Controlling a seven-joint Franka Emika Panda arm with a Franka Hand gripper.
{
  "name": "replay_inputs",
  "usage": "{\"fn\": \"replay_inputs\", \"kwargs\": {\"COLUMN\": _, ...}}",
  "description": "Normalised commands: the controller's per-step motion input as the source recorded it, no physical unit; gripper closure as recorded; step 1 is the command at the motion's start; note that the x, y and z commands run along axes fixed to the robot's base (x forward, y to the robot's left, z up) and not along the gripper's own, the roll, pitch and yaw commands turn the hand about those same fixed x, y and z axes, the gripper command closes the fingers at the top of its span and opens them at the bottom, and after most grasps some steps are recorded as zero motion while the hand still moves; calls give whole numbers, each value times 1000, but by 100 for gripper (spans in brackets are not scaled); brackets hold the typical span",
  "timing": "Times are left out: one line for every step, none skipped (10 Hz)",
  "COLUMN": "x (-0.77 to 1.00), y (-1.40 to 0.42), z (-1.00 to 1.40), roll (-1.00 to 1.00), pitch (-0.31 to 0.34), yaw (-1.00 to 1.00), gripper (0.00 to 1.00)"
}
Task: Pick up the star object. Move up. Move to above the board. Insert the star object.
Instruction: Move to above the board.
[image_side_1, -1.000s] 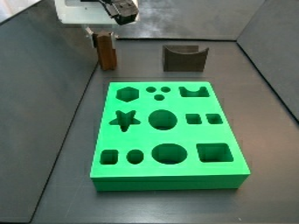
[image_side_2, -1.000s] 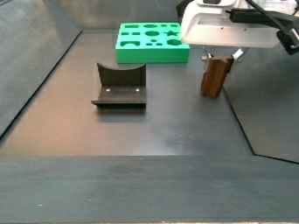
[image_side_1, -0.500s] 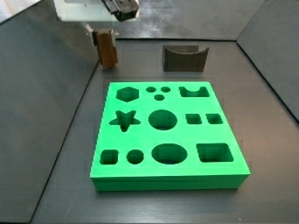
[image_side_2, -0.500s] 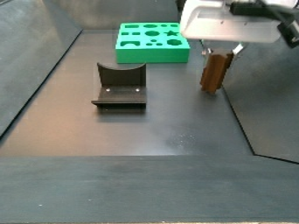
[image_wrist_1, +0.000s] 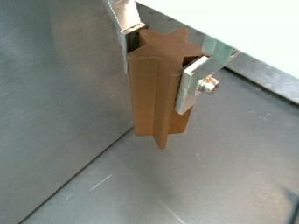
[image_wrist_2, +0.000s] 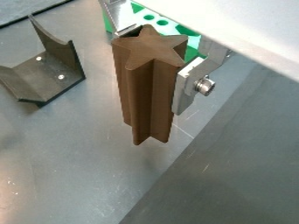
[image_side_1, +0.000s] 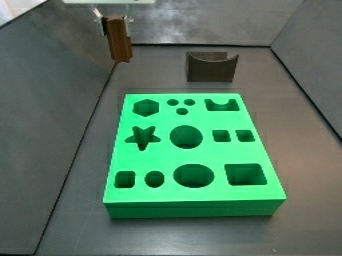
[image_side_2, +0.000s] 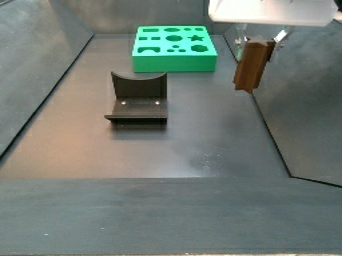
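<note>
The star object (image_wrist_2: 146, 92) hangs upright in the gripper (image_wrist_2: 149, 54), its brown wooden length pointing straight down and its lower end clear of the dark counter (image_wrist_2: 82, 175) — both wrist views show open floor beneath it. The jaws are closed on its upper part: a silver finger (image_wrist_1: 193, 80) presses one flank, held by a visible screw, and the opposite finger (image_wrist_1: 125, 22) sits against the far side. The star-shaped top face shows between the plates in both wrist views.

In a side view the star object (image_side_1: 118, 39) is seen high near the back corner of the counter, beyond the far left corner of the board (image_side_1: 193, 150) and not above it; only the lower edge of the gripper (image_side_1: 115, 15) enters the picture there. The board lies flat, bright green, with its star-shaped hole (image_side_1: 143, 136) towards its left edge, among hexagon, round and square cut-outs.

In a side view from the opposite end, the star object (image_side_2: 249, 64) hangs below the white body of the gripper (image_side_2: 254, 42), to the right of the board (image_side_2: 174, 48) and well apart from it. The fixture (image_side_2: 135, 98) — a dark L-shaped bracket — stands on the counter (image_side_2: 160, 160) nearer the camera, away from both.
</note>
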Motion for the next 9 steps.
{"fn": "replay_inputs", "kwargs": {"x": 3, "y": -70, "z": 1000, "roll": -84, "pitch": -153, "yaw": 105, "gripper": 100}}
{"fn": "replay_inputs", "kwargs": {"x": -11, "y": -68, "z": 1000, "roll": -88, "pitch": -100, "yaw": 79, "gripper": 100}}
{"fn": "replay_inputs", "kwargs": {"x": -13, "y": -66, "z": 1000, "roll": -95, "pitch": -74, "yaw": 63, "gripper": 100}}
{"fn": "replay_inputs", "kwargs": {"x": -16, "y": -64, "z": 1000, "roll": -108, "pitch": -30, "yaw": 39, "gripper": 100}}
{"fn": "replay_inputs", "kwargs": {"x": -18, "y": -61, "z": 1000, "roll": -115, "pitch": -7, "yaw": 27, "gripper": 100}}
{"fn": "replay_inputs", "kwargs": {"x": -15, "y": -59, "z": 1000, "roll": -119, "pitch": 15, "yaw": 19, "gripper": 100}}
{"fn": "replay_inputs", "kwargs": {"x": -14, "y": -58, "z": 1000, "roll": -120, "pitch": 29, "yaw": 14, "gripper": 100}}
{"fn": "replay_inputs", "kwargs": {"x": -11, "y": -52, "z": 1000, "roll": -119, "pitch": 50, "yaw": 6, "gripper": 100}}
{"fn": "replay_inputs", "kwargs": {"x": -8, "y": -51, "z": 1000, "roll": -118, "pitch": 54, "yaw": 2, "gripper": 100}}
